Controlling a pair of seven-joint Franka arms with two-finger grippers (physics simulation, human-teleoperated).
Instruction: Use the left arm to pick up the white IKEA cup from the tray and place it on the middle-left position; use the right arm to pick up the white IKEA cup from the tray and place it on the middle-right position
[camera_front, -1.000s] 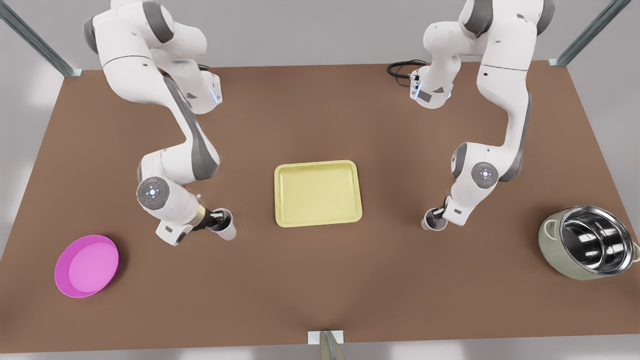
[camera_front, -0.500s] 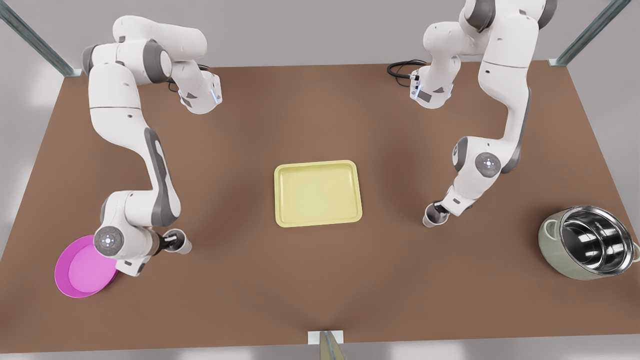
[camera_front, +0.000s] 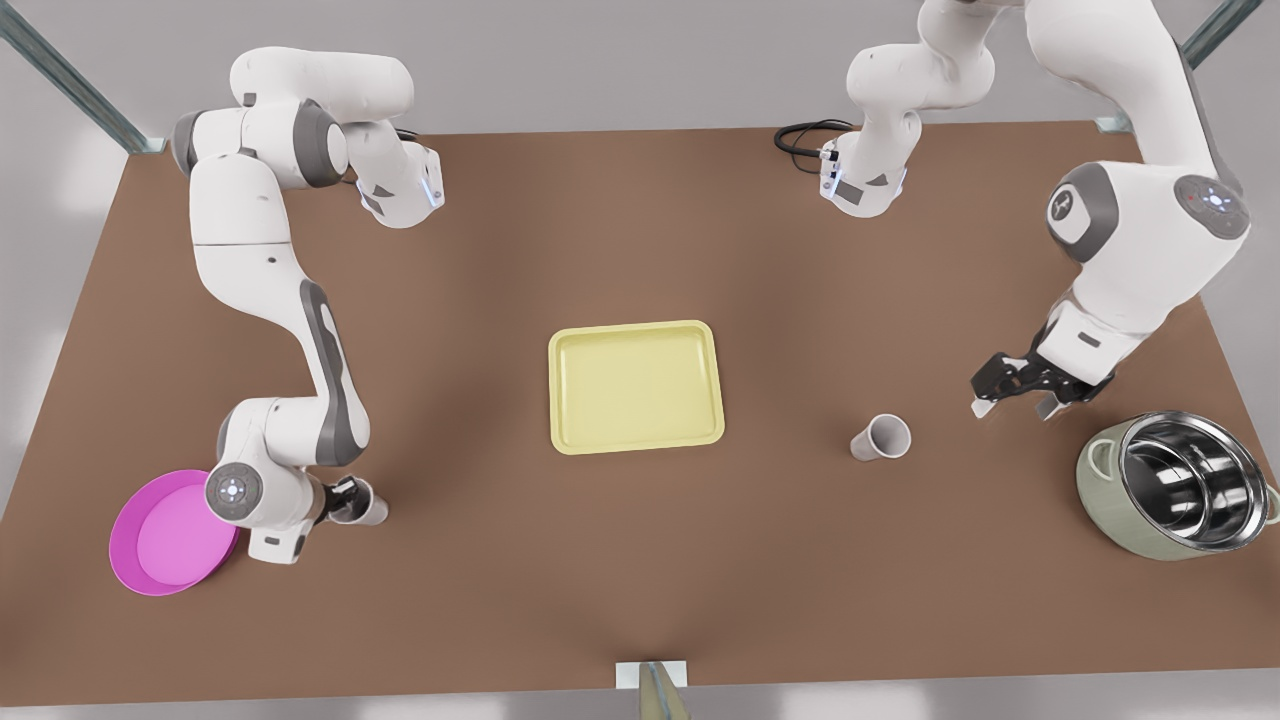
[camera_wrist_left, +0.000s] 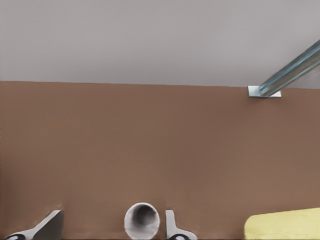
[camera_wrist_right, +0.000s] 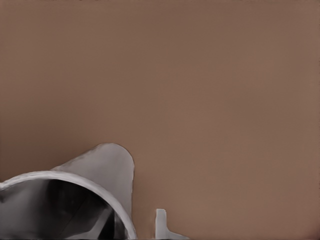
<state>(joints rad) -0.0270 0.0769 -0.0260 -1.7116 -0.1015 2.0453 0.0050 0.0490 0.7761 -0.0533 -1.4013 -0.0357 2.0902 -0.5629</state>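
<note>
- We saw the left gripper low over the brown table, at the front view's left, just beside the magenta plate.
- Its fingers were spread wide. In the left wrist view the left cup stood between them, close against one finger with a clear gap to the other. We judged it released rather than gripped.
- The left cup appeared upright, mouth open upward, resting on bare table well apart from the yellow tray, which held nothing.
- The relation that mattered next, in our judgement: the cup sat off-centre between the spread fingers, so the left arm would need to draw back along the fingers' own line. A sideways move could knock the cup over.
- The right gripper hung with its black fingers parted and holding nothing, at the front view's right.
- The right cup stood apart from it, on bare table between the tray and the steel pot, apparently upright.
- The right gripper lay between that cup and the pot, nearer the pot, whose rim loomed in the right wrist view.
- We judged both cups already placed, with only the left arm's retreat remaining.
</note>
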